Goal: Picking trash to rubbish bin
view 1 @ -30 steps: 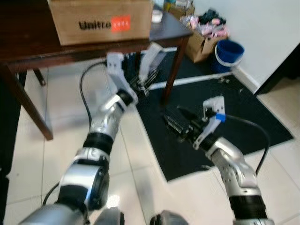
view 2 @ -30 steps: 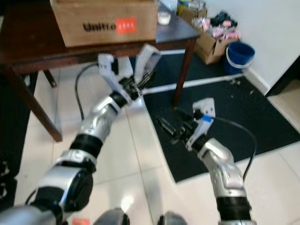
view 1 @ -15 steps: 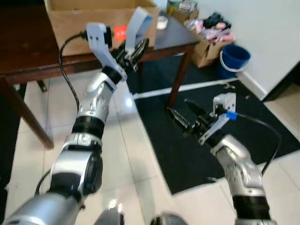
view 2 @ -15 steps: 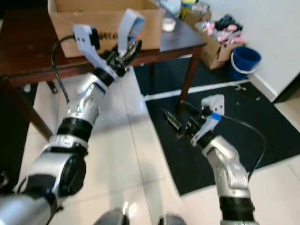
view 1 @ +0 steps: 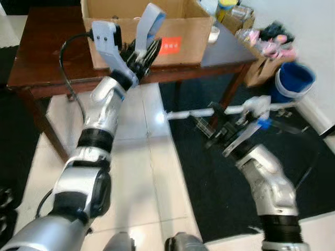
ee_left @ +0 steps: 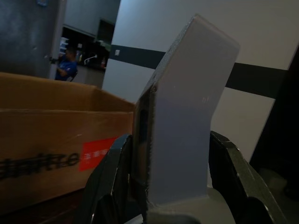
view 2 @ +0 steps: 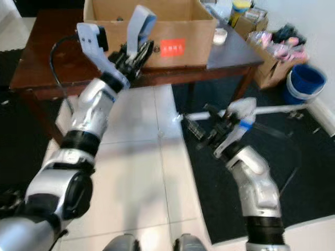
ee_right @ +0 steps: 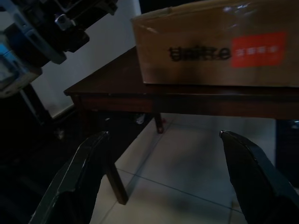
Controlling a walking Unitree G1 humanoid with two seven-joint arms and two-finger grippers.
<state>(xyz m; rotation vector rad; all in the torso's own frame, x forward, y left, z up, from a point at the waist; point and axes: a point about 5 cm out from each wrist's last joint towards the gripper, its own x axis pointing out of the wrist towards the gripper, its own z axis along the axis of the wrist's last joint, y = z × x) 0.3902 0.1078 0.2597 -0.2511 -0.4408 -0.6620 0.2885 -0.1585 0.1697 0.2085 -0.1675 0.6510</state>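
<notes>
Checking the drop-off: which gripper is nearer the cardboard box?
Left. The left gripper is raised at the front wall of the cardboard box, holding a grey strip. The right gripper hangs open, above table height, in front of the table.

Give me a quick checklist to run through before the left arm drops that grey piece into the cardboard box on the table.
1. Grip: left gripper shut on the grey piece, fingers on both sides of it: ok.
2. Box top: cardboard box is open: ok.
3. Position: the piece is at the box's front wall, not yet over the opening: not ok.
4. Room inside the box: cannot tell.
5. Right gripper open, above table height in front of the table, out of the way: ok.
</notes>
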